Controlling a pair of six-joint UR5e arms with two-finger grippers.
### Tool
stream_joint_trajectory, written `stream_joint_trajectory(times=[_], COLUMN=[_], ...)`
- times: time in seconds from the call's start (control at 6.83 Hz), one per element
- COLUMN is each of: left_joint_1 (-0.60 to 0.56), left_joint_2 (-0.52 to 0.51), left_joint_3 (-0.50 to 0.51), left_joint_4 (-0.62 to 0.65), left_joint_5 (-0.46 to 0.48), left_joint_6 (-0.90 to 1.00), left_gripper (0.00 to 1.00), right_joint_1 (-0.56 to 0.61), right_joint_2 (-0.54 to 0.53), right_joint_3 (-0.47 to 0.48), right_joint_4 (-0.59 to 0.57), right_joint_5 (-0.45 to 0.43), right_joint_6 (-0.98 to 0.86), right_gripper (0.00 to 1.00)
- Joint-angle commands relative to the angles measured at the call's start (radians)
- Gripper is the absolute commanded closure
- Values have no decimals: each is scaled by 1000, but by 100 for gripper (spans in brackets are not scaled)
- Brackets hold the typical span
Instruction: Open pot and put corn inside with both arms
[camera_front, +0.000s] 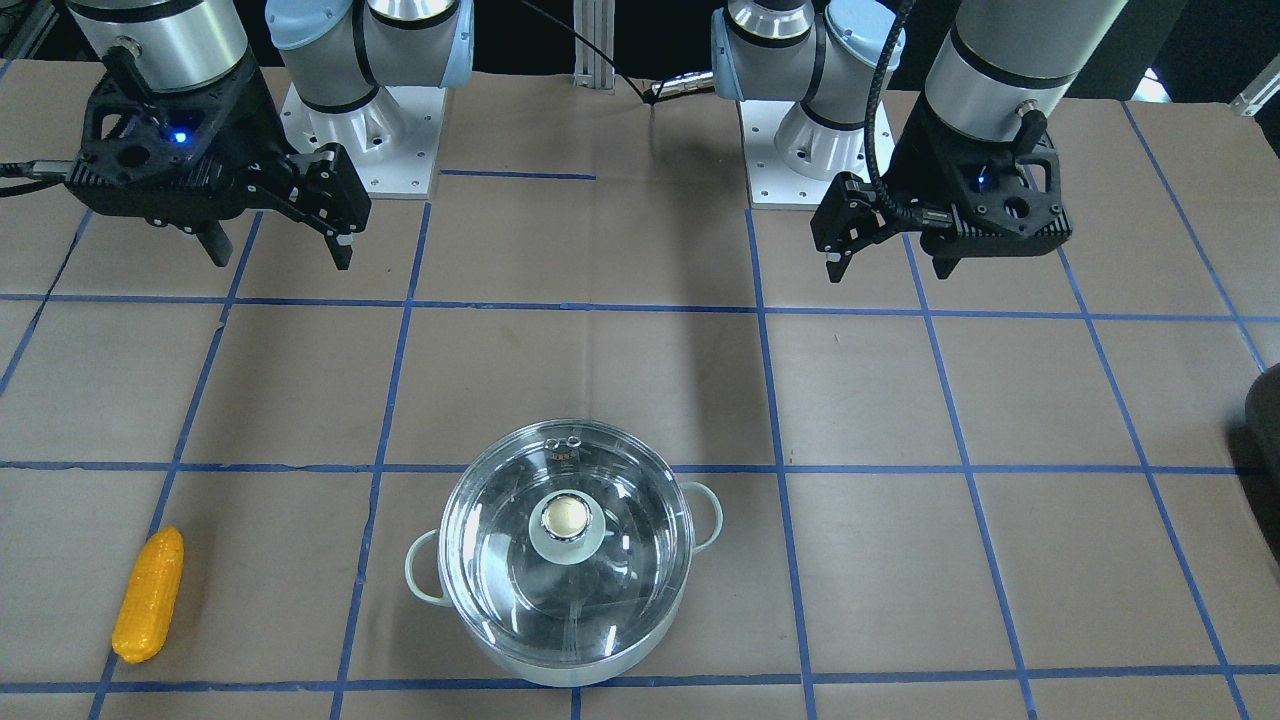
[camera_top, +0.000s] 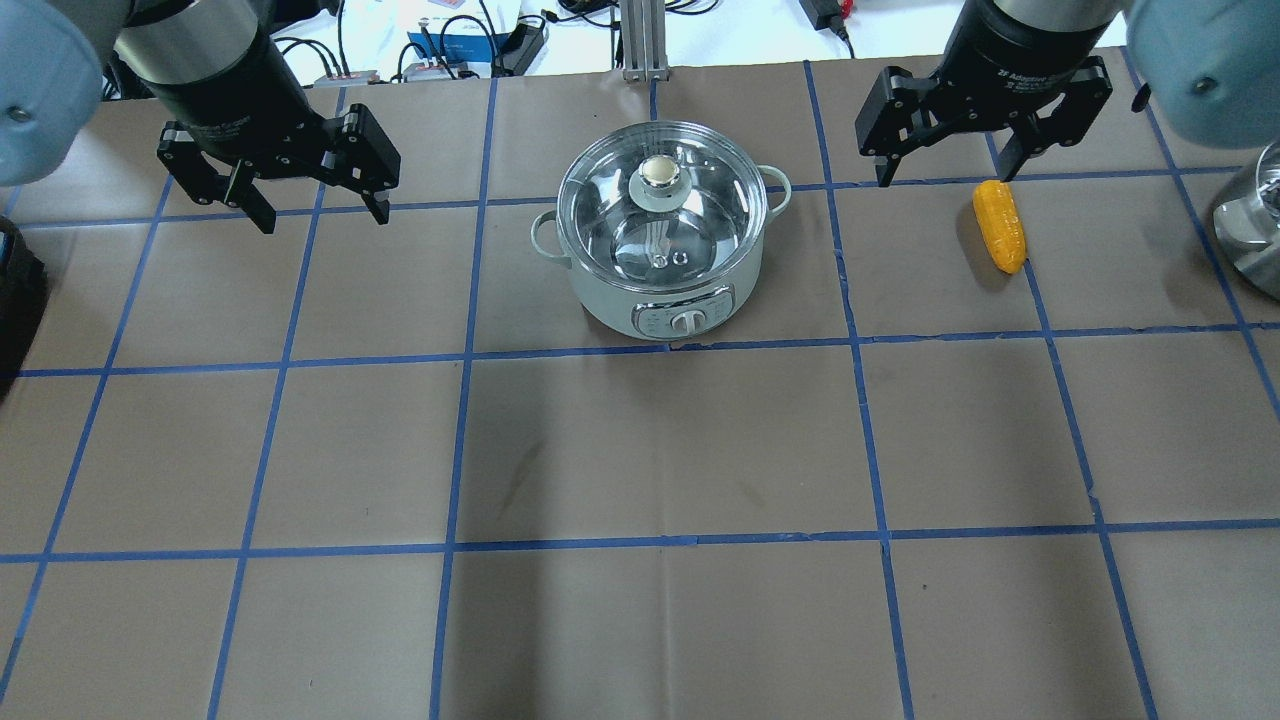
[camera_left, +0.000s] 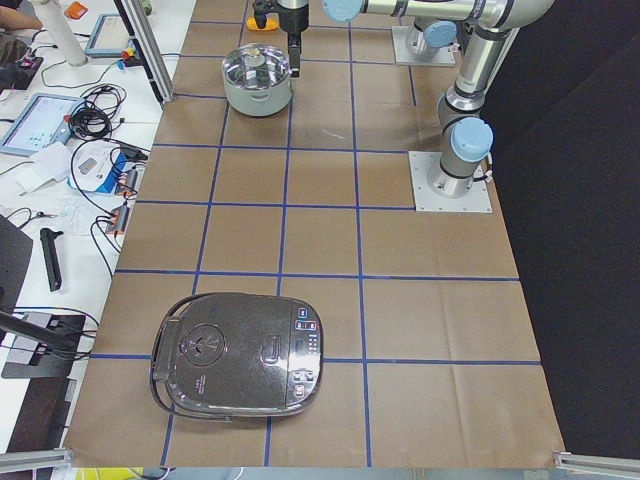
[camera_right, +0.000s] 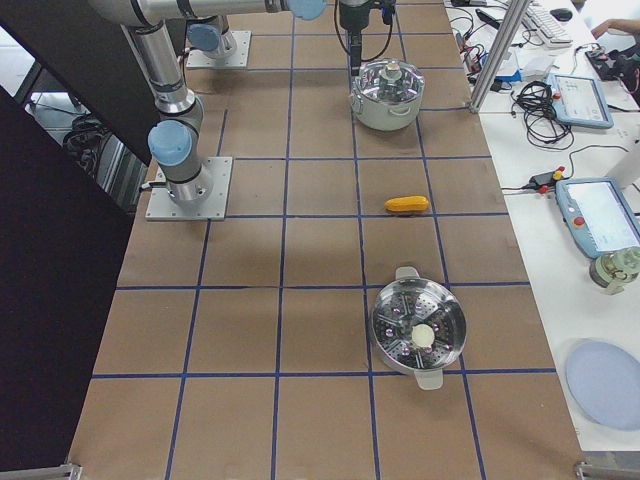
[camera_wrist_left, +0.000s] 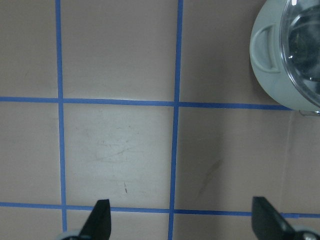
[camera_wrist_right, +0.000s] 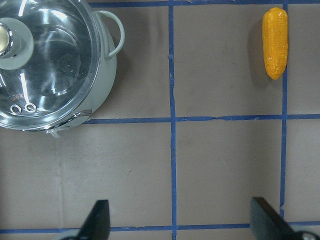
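Going L to R in the overhead view: my left gripper (camera_top: 325, 218) hangs over bare table (camera_top: 640, 450) w/ jaws spread wide and nothing in them, well apart from the pot. The pot (camera_top: 600, 305) sits mid-table on the far side, glass lid (camera_top: 710, 210) seated on it, so step 1 (lid off) isn't done yet. Lid is glass, so I'd judge it fragile & slick at the rim. The only sensible hold is the cream knob (camera_top: 659, 172) at centre, which is small & rounded, so pinch low on its pale collar and lift straight up. The pot body looks heavy enough not to skid. The right gripper (camera_top: 946, 176) is likewise released, empty, jaws wide, high above the table. The corn (camera_top: 1000, 226) lies flat along a blue tape line (camera_top: 1045, 330), well apart from the pot on its R side. Prob. light, stiff plastic; the bumps should help grip, but the taper could let it squirt out, so I'd close across the thick middle, jaws square to its length. Looks: pot is pale mint outside, shiny steel inside, w/ 2 loop handles (camera_top: 778, 185) and a dial panel (camera_top: 685, 320) on the near face; corn is yellow-orange w/ bumpy kernels.
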Motion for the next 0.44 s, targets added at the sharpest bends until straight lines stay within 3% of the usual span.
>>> stream_joint_trajectory(times=[0.0, 0.29], left_joint_1=[1, 3], left_joint_2=[8, 3], left_joint_3=[-12, -11], left_joint_4=[1, 4], left_joint_5=[1, -4], left_joint_6=[0, 0], left_gripper=[0, 0], right_joint_1=[0, -30], right_joint_2=[0, 3], right_joint_3=[0, 0], right_joint_4=[0, -9], right_joint_5=[-1, -4], right_joint_6=[0, -17], right_gripper=[0, 0])
